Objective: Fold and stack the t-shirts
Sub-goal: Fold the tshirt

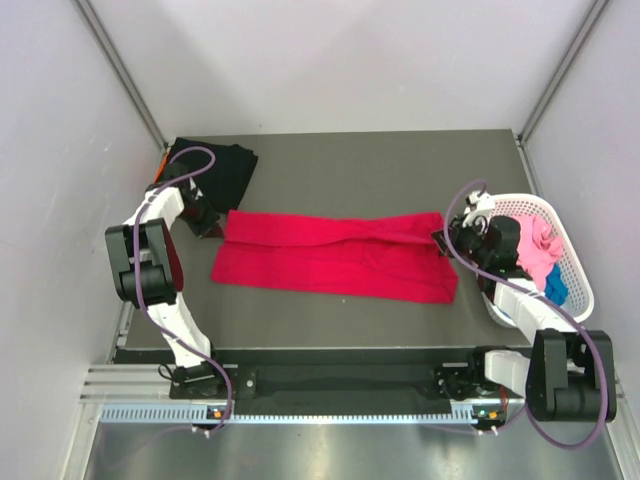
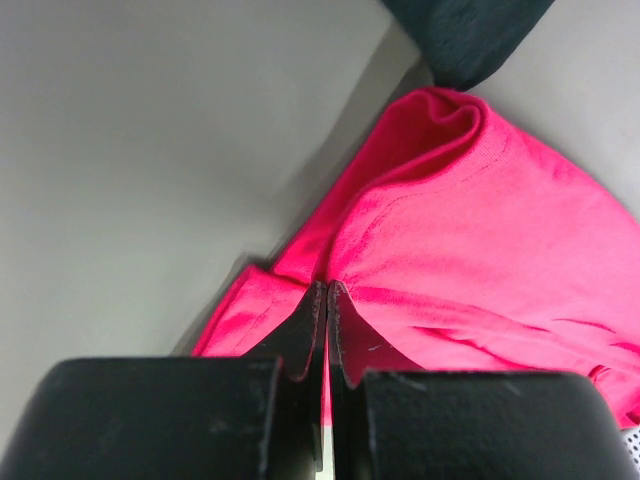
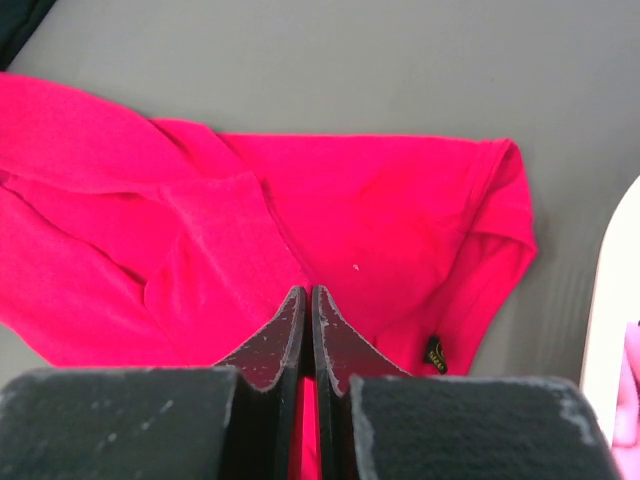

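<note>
Across mid-frame we logged the red t-shirt [image 1: 335,258] limp, light; left gripper [image 2: 327,290] and right gripper [image 3: 308,293] clamped, apparently, its ends.

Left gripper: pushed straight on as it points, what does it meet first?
More of the red t-shirt, whose edge the left gripper is shut on; the black t-shirt lies beyond, depth unclear.

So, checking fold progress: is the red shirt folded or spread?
Partly folded: the red shirt lies as a long strip, one layer lapped over another.
</note>
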You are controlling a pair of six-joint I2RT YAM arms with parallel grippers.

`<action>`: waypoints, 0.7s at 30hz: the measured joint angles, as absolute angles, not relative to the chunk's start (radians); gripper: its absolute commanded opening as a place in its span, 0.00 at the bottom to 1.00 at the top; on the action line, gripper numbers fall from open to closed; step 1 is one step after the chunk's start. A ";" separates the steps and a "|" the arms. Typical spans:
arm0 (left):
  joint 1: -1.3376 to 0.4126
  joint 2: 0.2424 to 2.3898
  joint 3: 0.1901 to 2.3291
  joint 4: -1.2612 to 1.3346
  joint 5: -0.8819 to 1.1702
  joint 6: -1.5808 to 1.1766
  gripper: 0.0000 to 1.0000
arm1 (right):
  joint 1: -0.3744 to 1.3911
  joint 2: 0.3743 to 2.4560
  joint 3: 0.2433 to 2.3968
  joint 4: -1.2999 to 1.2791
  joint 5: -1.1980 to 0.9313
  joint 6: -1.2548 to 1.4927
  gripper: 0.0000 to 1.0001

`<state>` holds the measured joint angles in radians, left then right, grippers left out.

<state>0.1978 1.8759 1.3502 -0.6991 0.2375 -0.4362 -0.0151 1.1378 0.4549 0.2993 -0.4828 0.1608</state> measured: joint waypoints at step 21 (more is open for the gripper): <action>0.198 1.863 1.317 -0.703 0.170 -0.420 0.00 | -0.015 1.083 0.437 0.200 -0.456 0.168 0.01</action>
<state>0.1978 1.8629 1.3167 -0.7029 0.1696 -0.4198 -0.0151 1.0828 0.4374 0.1997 -0.4561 0.1684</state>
